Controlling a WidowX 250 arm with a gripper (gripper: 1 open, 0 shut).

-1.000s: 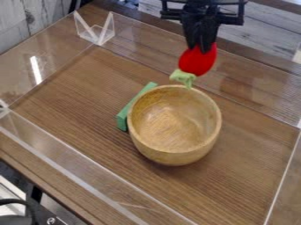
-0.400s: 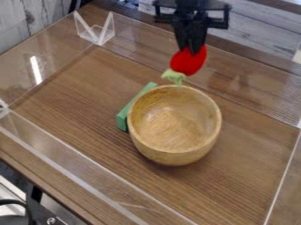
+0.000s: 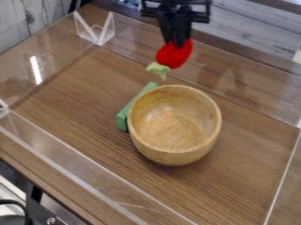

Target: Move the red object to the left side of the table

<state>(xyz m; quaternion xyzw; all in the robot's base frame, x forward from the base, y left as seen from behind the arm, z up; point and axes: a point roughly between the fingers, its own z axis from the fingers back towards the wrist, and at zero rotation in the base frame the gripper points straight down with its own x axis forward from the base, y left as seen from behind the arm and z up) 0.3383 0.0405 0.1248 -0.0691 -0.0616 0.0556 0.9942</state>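
One round, matte red object [image 3: 174, 54] is pinched between narrow black fingers [image 3: 177, 35] — a smooth wooden bowl [image 3: 174, 124] sits below.

From my seat the feed is small and coarse, evenly and fairly brightly lit with soft daylight-like light. The bench [image 3: 70, 97] shows broad pale glare along its far left, and the clear acrylic walls [image 3: 47, 180] catch white streaks along their edges. The wooden bowl [image 3: 174, 125] casts only a faint, diffuse shadow. The tool [image 3: 174, 42] and the red object [image 3: 174, 54] look smeared and soft-edged. Background beyond the walls is blurry.
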